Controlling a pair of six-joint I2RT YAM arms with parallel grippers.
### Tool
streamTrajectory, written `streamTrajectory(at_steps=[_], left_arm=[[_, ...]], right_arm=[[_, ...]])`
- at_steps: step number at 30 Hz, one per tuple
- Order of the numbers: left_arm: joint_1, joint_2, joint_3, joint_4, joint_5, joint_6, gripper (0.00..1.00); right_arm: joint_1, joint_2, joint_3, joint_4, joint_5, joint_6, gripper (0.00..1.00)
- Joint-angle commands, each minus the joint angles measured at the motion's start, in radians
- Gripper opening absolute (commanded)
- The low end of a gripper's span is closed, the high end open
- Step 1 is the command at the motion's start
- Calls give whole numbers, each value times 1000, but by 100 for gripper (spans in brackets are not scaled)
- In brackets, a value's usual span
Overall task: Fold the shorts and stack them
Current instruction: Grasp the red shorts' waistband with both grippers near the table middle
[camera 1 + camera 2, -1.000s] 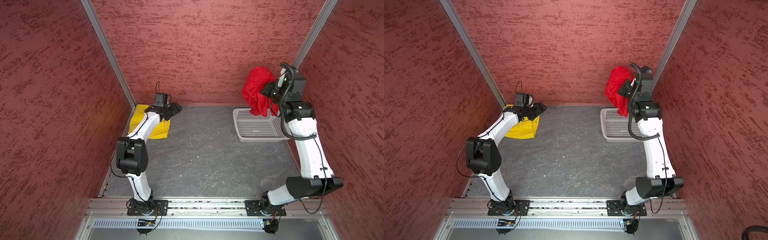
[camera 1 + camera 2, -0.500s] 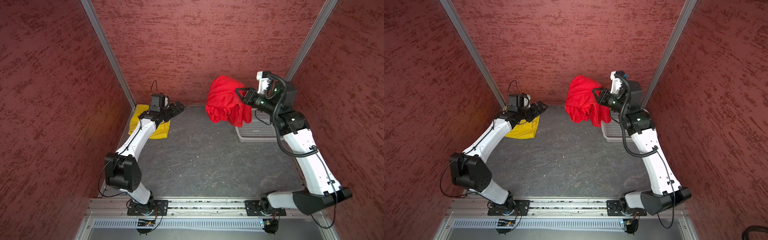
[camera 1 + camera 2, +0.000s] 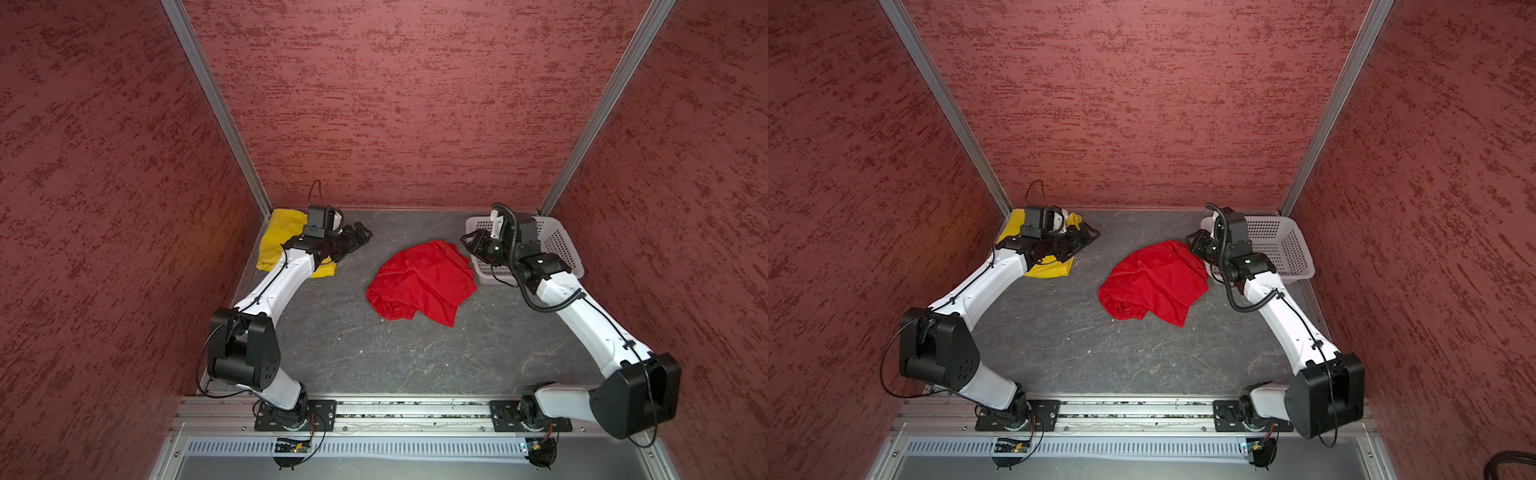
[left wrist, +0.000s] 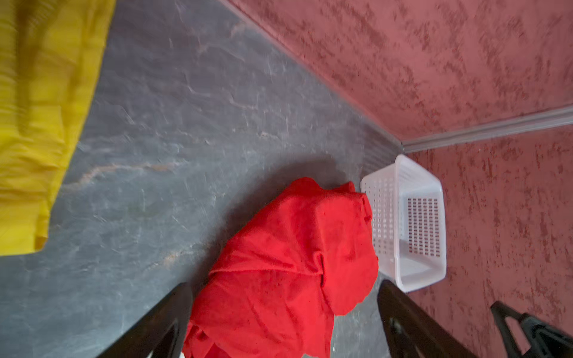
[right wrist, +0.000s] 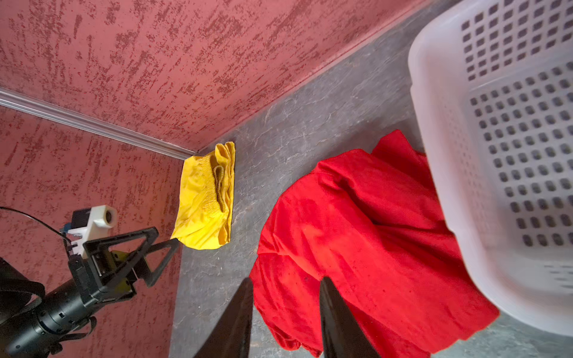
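One pair down, one to go: your yellow shorts (image 3: 280, 239) lie folded flat in the far left corner of the table (image 3: 374, 353). The gathered waistband shows in the right wrist view, and by the look of it this pair is finished and marks where the stack will stand. The red shorts (image 3: 424, 282) are another story. They lie in a loose, crumpled heap near the middle of the table, well apart from the yellow pair, with the heap's far right edge against the white basket (image 3: 561, 249). No fold is visible in them. Your right gripper (image 3: 466, 244) hangs over the basket side of the heap with its jaws partly apart. The right wrist view shows red cloth beyond the gap but none pinched in it, so read this claw as holding nothing. Your left gripper (image 3: 360, 234) hovers just beside the yellow pair and points toward the red one, its jaws spread wide and empty. Roughly half the job appears done. What is left, as far as the pictures tell, is to spread the red shorts flat, fold them, and set them on top of the yellow.
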Motion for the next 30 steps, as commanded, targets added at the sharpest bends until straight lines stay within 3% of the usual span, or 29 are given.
streamTrajectory(at_steps=[1, 5, 6, 9, 11, 19, 20, 21, 22, 23, 27, 30], left_arm=[[-66, -26, -59, -19, 39, 80, 90], [-161, -22, -85, -110, -2, 162, 88], [-188, -22, -91, -137, -23, 183, 83], [-254, -32, -120, -183, -79, 210, 51], [-292, -36, -145, -190, -97, 205, 42], [-338, 33, -225, -134, -83, 144, 40], [-339, 37, -230, -125, -81, 139, 46], [-340, 44, -235, -112, -75, 129, 59], [-340, 48, -242, -97, -67, 121, 70], [-341, 51, -247, -84, -57, 114, 73], [-378, 60, -266, -54, -63, 81, 76], [-429, 75, -279, -36, -107, 56, 79]], right_arm=[[71, -38, 26, -75, 98, -125, 39], [213, 3, -28, -124, 188, -247, 53], [259, 20, -48, -129, 218, -265, 54], [358, 77, -107, -117, 258, -275, 57], [404, 119, -138, -92, 274, -271, 60], [474, 327, -177, 71, 225, -254, 69], [476, 349, -174, 87, 226, -252, 69], [476, 375, -169, 98, 240, -249, 69], [476, 398, -162, 105, 258, -243, 67], [476, 416, -159, 110, 272, -237, 64], [471, 450, -141, 116, 327, -202, 12], [460, 411, -135, 111, 321, -192, 0]])
